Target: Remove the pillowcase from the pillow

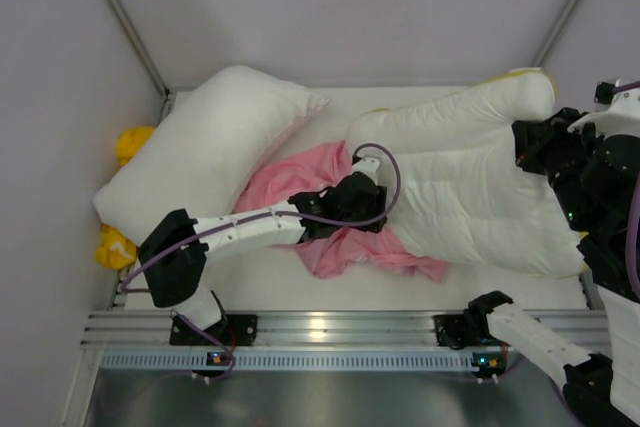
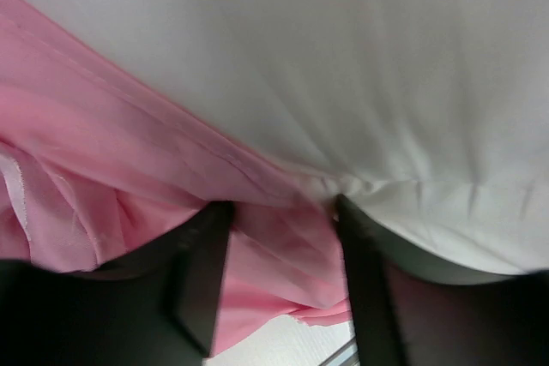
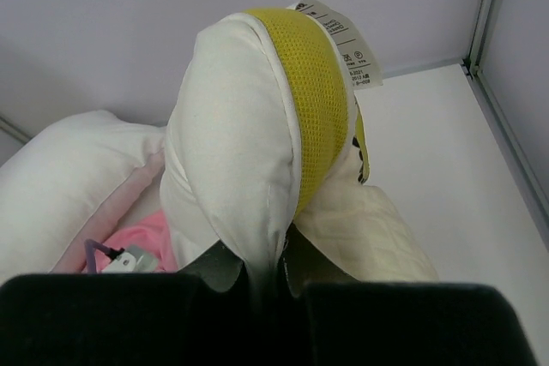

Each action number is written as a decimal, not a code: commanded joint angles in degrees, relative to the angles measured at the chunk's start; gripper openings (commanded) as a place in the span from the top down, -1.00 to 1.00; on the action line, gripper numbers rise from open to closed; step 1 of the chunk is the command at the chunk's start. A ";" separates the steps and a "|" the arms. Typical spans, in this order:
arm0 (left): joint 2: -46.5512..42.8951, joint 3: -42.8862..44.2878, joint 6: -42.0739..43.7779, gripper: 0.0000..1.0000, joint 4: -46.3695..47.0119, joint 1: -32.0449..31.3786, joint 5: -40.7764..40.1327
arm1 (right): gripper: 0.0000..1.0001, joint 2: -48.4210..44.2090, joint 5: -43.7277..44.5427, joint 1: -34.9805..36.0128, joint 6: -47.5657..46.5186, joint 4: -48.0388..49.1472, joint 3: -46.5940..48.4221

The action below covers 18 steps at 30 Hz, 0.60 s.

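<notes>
Although the right hand (image 3: 262, 272) had its fingers closed on a corner of the pillow (image 1: 470, 197), just below the yellow mesh band (image 3: 313, 100), the pinched filling had collapsed into a thin fold. That suggested a light, soft body that would sag and swing rather than hold its shape. The pillow sloped down from the raised right hand over the right half of the surface (image 1: 280, 287), its left end against the pink pillowcase (image 1: 300, 182). The pillowcase was bunched in loose folds between this pillow and a plain white pillow (image 1: 200, 152) at the left.

The left hand (image 2: 283, 280) was pressed in where pink cloth met white, fingers apart and pink fabric loose between them, not visibly pinched. The pillowcase looked thin, limp and slightly glossy, so it would probably slide easily and slip from a shallow pinch. A doubled fold or the hemmed edge, gathered deep between the fingers, seemed the better hold. Whether any of the pillow remained inside the case could not be told.
</notes>
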 commanded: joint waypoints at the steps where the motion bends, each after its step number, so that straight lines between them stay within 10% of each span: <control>1: -2.32 -3.88 0.48 0.00 2.59 0.07 2.29 | 1.00 -0.53 0.05 0.65 1.23 5.99 3.88; 3: -6.18 -10.03 -1.18 0.56 4.26 0.07 2.57 | 1.00 0.00 1.19 0.65 0.79 6.07 4.06; 8: -18.14 -22.95 -4.53 0.98 6.91 -0.02 1.69 | 1.00 1.67 4.09 0.57 -0.26 6.95 5.20; 18: -24.04 -33.69 -6.47 1.00 6.91 0.15 -3.76 | 1.00 6.94 -1.88 0.57 1.49 8.89 13.46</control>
